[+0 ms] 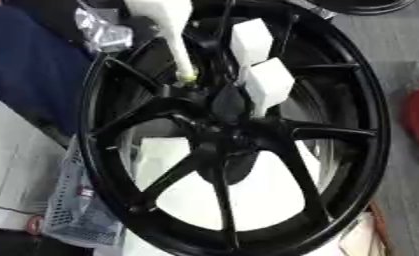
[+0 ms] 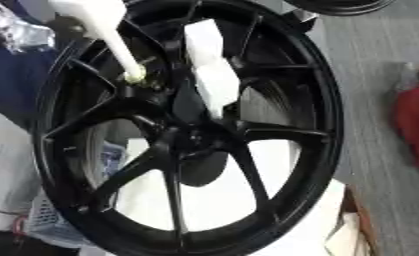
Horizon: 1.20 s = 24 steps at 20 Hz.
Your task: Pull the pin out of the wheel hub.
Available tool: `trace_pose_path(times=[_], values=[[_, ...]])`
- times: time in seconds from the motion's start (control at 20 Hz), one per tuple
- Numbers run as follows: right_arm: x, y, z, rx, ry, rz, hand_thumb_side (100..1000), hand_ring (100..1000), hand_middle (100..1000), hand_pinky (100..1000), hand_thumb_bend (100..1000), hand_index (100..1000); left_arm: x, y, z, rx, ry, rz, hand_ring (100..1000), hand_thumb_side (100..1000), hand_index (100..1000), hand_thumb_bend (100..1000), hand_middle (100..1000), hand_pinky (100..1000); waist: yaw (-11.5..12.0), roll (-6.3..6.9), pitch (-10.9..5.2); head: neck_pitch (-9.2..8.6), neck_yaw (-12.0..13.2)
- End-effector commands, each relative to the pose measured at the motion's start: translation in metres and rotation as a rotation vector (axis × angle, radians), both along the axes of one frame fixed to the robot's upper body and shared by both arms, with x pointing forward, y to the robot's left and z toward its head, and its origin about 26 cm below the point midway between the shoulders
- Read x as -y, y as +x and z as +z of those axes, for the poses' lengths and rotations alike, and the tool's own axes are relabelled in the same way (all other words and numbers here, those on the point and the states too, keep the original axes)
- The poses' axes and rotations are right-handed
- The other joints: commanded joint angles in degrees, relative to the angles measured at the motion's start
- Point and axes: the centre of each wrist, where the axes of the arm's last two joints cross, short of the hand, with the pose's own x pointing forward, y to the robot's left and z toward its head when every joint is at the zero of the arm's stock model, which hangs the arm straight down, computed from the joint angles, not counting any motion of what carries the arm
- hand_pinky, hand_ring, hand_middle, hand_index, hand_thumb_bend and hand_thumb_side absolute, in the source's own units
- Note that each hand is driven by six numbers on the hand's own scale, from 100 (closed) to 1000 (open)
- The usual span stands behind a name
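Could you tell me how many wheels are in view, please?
2: a large black wheel fills the centre; another's dark rim shows at the top right edge, mostly cut off.

A grey floor [image 1: 405, 45] ran down the right side, with a red thing [image 2: 415, 130] lying on it near the edge. Dark blue cloth [image 1: 29, 70] filled the upper left, and crumpled clear plastic [image 1: 103, 30] lay beside it

Black wheel [image 1: 239, 130]: wide gaps between lower spokes [image 1: 217, 205] open for passage; upper hub [image 1: 221, 132] crowded by white blocks [image 1: 265, 82] and white tapered piece [image 1: 173, 35]; mesh basket [image 1: 77, 210] beside left rim.
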Motion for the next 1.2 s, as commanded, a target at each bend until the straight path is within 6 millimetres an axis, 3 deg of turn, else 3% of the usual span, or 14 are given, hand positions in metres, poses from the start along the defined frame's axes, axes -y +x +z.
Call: trace_pose_path(times=[0.05,0.4,0.75,1.0,1.2], values=[[0.005,-0.007,0.015,0.04,-0.029,-0.027,499,731,704,852,100,785,-0.041,-0.019,0.023,0.096,-0.104,0.104,412,268,476,100,293,631,0.3,-0.25,-2.0,0.35,-0.5],[0.007,-0.008,0.016,0.056,-0.014,-0.031,500,730,704,854,100,786,-0.139,-0.009,-0.005,0.066,-0.366,0.447,406,335,489,100,298,643,1.0,-0.59,-1.69,-0.59,-1.8],[0.01,-0.008,0.014,0.059,-0.004,-0.039,501,730,703,854,100,786,-0.219,-0.003,-0.015,0.1,-0.549,0.747,413,336,498,100,306,649,1.8,-0.72,-1.9,-0.96,-2.1],[0.01,-0.009,0.014,0.065,0.0,-0.039,500,729,703,854,100,786,-0.263,0.002,-0.039,0.146,-0.558,0.997,435,319,539,100,347,664,1.7,-0.99,-1.82,-1.3,-2.0],[0.009,-0.008,0.014,0.073,0.009,-0.034,502,729,703,854,100,786,-0.279,0.009,-0.067,0.107,-0.574,1.082,445,351,563,100,373,670,1.4,-1.36,-1.51,-1.63,-1.9]])
